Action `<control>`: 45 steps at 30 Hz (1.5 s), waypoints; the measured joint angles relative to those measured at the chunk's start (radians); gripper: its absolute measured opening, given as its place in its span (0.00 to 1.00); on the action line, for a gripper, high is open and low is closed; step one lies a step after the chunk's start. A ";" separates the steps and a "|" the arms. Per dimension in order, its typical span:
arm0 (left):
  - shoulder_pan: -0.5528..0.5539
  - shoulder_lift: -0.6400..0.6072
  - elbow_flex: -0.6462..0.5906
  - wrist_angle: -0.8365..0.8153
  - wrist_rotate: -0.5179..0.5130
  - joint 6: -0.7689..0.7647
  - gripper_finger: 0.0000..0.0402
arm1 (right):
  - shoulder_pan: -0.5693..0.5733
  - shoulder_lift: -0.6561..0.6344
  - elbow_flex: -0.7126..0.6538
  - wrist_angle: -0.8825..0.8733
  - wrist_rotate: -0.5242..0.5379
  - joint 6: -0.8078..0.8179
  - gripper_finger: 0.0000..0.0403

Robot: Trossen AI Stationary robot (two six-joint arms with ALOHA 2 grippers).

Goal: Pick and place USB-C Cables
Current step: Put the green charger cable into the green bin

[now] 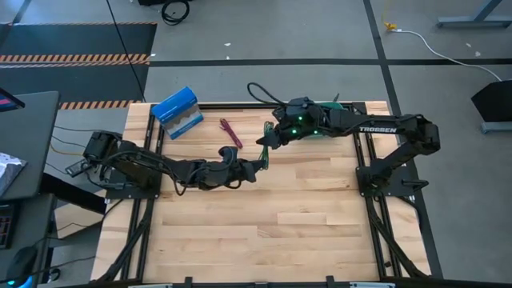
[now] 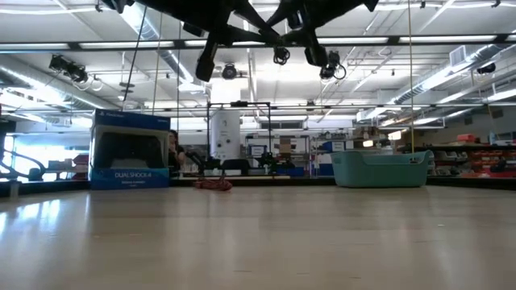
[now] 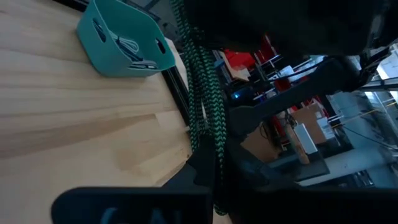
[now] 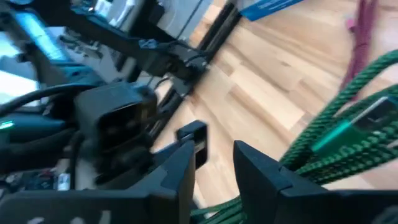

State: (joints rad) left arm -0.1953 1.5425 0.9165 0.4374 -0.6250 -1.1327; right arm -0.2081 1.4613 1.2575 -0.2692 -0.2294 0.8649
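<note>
A green braided USB-C cable (image 1: pixel 266 136) hangs in the air between my two grippers, over the middle of the table's far half. My left gripper (image 1: pixel 258 166) is shut on it. In the left wrist view the cable (image 3: pixel 202 93) runs away from the left gripper (image 3: pixel 214 174). My right gripper (image 1: pixel 262 144) hovers just beyond it, on the far side. Its fingers stand open (image 4: pixel 214 168), with the cable's strands and plug (image 4: pixel 348 143) beside one finger. A maroon cable (image 1: pixel 232 133) lies flat on the table. Other cables (image 3: pixel 134 53) lie in the teal bin (image 3: pixel 118 43). My left gripper holds the green cable's bundled strands (image 3: pixel 210 158) pinched between its two fingers. The cable is lifted clear of the table and stretches away from the fingertips towards the right gripper. Which end of the bundle it holds, I cannot tell.
The blue box (image 1: pixel 178 112) stands at the far left of the table. The teal bin (image 2: pixel 379 169) sits at the far edge under my right arm. The maroon cable (image 2: pixel 212 184) lies between them. The near half is bare wood (image 1: pixel 264 232).
</note>
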 joint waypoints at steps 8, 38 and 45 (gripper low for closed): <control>0.009 0.000 0.000 -0.043 -0.004 -0.007 0.04 | -0.007 -0.108 0.000 -0.044 -0.051 0.003 0.25; 0.017 0.000 0.001 -0.009 0.090 0.020 0.05 | -0.022 0.025 0.000 -0.051 0.017 -0.099 0.44; 0.049 0.002 0.000 -0.021 0.144 0.019 0.16 | -0.022 0.022 0.001 -0.126 -0.052 -0.252 0.05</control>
State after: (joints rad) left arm -0.1467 1.5447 0.9165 0.4161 -0.4813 -1.1140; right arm -0.2302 1.4830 1.2587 -0.3956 -0.2813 0.6127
